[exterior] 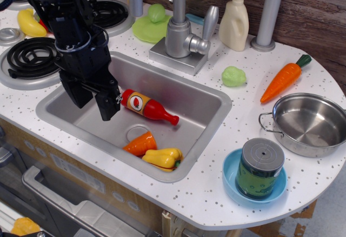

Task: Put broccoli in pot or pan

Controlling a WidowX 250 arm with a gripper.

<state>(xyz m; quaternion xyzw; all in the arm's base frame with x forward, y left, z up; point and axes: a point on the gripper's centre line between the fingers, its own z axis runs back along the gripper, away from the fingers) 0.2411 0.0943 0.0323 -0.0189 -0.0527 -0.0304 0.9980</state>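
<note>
Black gripper [97, 100] hanging over the sink [213, 100] at nine o'clock, fingers apart, clamped on nothing. Pale-green broccoli [233, 76] lying on the counter at one o'clock, just beyond the sink's far right corner, near the toy carrot [282, 79]. Steel pan [309, 123] sitting empty at three o'clock, well apart from the broccoli. Red ketchup bottle [147, 106] lying in the sink.

1 broccoli [233, 76] – 1 pan [310, 123] – 2 carrots [283, 79] [141, 143] – 1 can [260, 168]
</note>
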